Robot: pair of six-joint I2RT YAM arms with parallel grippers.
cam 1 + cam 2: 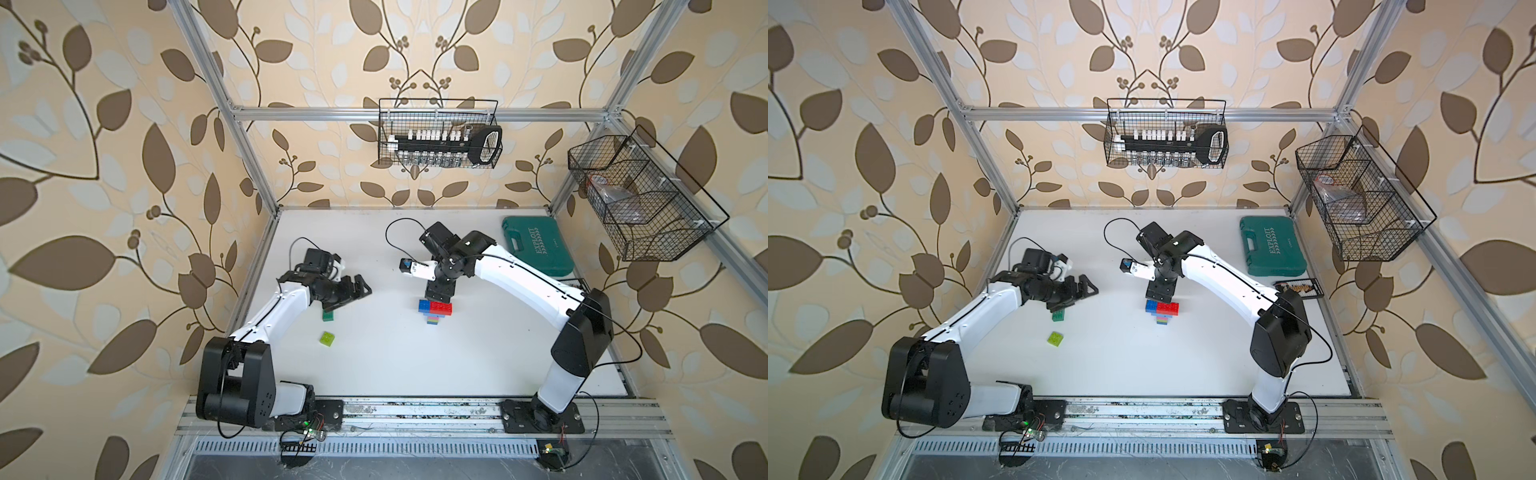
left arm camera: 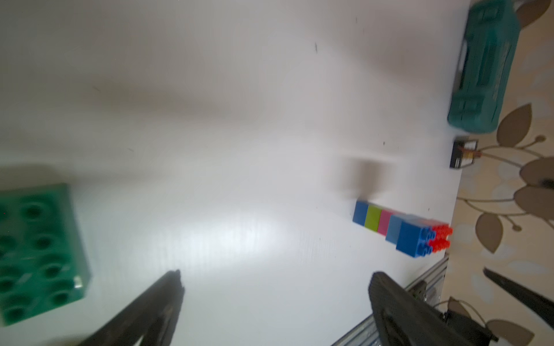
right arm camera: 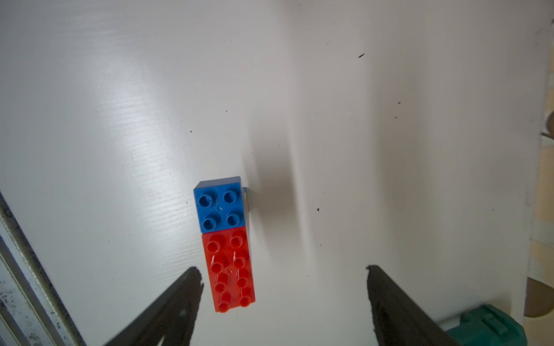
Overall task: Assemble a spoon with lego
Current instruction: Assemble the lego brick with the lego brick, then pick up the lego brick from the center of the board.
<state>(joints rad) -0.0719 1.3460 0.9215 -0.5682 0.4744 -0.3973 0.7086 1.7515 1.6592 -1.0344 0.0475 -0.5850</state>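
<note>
Plastic, hard and glossy, is what the spoon [image 1: 434, 312] is built of. It is seen standing upright near the middle of the white table [image 1: 415, 365], studs turned up. The head is formed by a blue and a red brick, and a narrow stem of light blue, pink, lime and blue is pointed down. The right claw is held just behind the head with its jaws wide apart, and nothing is gripped. The left claw [image 2: 277, 277] is likewise spread and empty, placed just beside a loose dark green brick [image 1: 328, 316]. A lime brick [image 1: 327, 338] is seen near that one, well apart from the spoon. The build is judged light and rigid, but its smooth walls are likely slippery, and the pressed joints could be popped by any bending at the stem. A hold is best taken across the flat sides of the wide head, not on the studs or the thin stem. The loose bricks are best pinched across two opposite smooth walls.
</note>
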